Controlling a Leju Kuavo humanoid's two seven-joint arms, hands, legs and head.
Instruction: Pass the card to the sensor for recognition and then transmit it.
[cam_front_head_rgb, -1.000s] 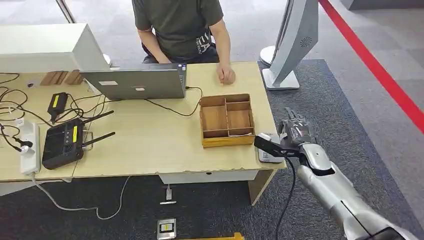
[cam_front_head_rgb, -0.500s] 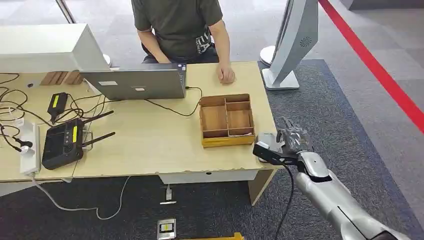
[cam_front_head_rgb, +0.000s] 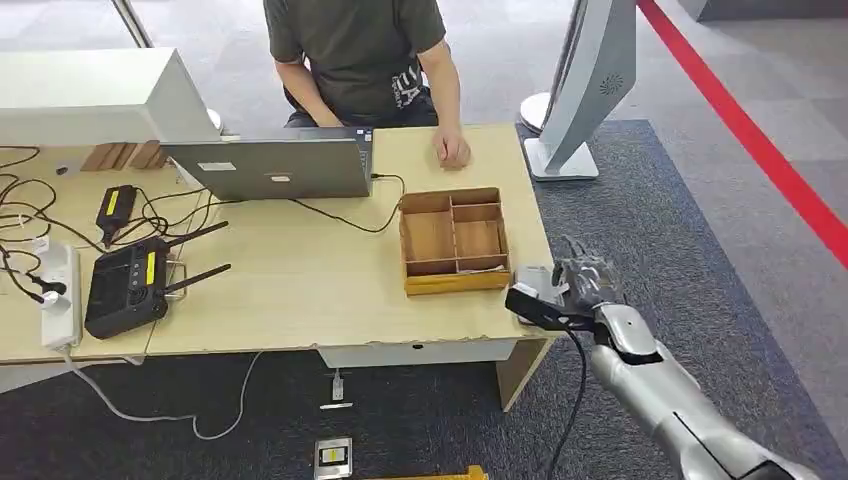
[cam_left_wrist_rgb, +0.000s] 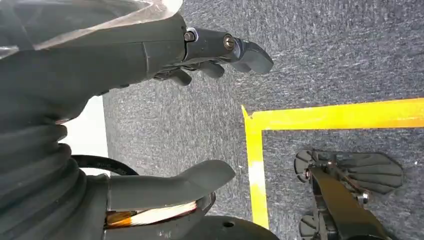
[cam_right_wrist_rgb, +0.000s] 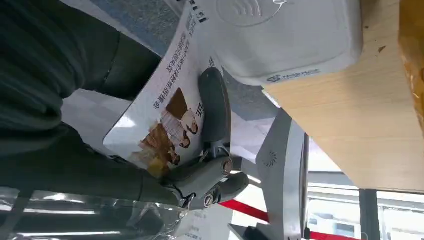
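Observation:
My right hand (cam_front_head_rgb: 586, 274) hovers by the table's front right corner and holds the card (cam_right_wrist_rgb: 167, 112), a white card with printed pictures and text, pinned under a dark finger (cam_right_wrist_rgb: 215, 107). The white sensor (cam_front_head_rgb: 533, 284) lies on that corner; in the right wrist view the sensor (cam_right_wrist_rgb: 295, 37) is right beside the card, whose far end reaches the sensor's edge. Whether they touch I cannot tell. My left hand (cam_left_wrist_rgb: 125, 55) hangs over the grey carpet, fingers apart, holding nothing.
A wooden compartment tray (cam_front_head_rgb: 452, 283) stands just left of the sensor. A person (cam_front_head_rgb: 360, 50) sits behind the table with a hand (cam_front_head_rgb: 452, 150) on it, by a laptop (cam_front_head_rgb: 270, 165). A router (cam_front_head_rgb: 125, 285) and cables lie left. A white stand (cam_front_head_rgb: 585, 80) rises at the right.
A second ago my right hand was a little farther out; it has drawn in closer to the sensor with the card and has hardly moved in the last half second.

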